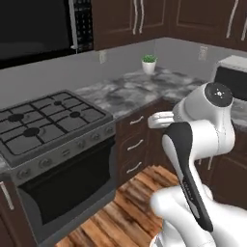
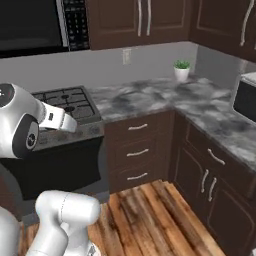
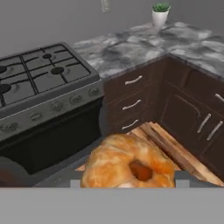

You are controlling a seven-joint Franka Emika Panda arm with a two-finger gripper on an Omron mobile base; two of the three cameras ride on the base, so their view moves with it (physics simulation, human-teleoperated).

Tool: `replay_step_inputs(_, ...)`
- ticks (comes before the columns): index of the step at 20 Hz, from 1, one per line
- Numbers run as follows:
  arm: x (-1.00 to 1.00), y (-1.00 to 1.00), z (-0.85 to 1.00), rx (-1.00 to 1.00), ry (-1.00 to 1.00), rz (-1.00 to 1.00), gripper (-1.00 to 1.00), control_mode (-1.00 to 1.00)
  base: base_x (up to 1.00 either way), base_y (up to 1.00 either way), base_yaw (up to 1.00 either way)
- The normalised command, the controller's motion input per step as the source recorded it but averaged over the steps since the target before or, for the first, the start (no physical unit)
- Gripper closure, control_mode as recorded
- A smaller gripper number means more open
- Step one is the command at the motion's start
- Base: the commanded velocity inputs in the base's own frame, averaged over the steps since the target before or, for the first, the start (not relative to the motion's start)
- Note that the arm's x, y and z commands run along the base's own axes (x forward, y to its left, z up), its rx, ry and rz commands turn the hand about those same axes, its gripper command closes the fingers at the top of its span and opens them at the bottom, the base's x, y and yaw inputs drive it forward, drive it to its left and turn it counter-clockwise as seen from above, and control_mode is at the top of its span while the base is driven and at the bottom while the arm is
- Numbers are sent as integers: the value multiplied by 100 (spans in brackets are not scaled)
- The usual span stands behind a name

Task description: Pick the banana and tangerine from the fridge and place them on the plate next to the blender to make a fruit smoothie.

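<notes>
You see the gripper [image 3: 128, 180] at bottom centre, jaws clamped on the tangerine, stove [image 3: 41, 83] upper left.

The arm [image 1: 202, 144] is glossy white with rounded, tube-like links. In the left base view a long black panel [image 1: 189, 178] runs down one link from about 12 toward 5 o'clock, narrowing at its lower end. Above it, at 2 o'clock, sits a round white joint cap [image 1: 218, 93] with a dark grey disc at its centre. In the right base view, at 9 o'clock, a bulbous white joint housing [image 2: 20, 127] carries a dark grey ring and a pale centre.
</notes>
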Motion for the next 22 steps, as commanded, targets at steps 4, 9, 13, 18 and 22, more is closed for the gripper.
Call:
replay_step_inputs(4, 0, 0, 0, 0, 0, 0, 100, 100, 19, 50, 81)
replay_step_inputs(9, 0, 0, 0, 0, 0, 0, 100, 100, 0, 27, 95)
replay_step_inputs(13, 0, 0, 0, 0, 0, 0, 100, 100, 0, 18, 100)
replay_step_inputs(18, 0, 0, 0, 0, 0, 0, 100, 100, -1, 18, 100)
replay_step_inputs(22, 0, 0, 0, 0, 0, 0, 100, 100, -1, 19, 100)
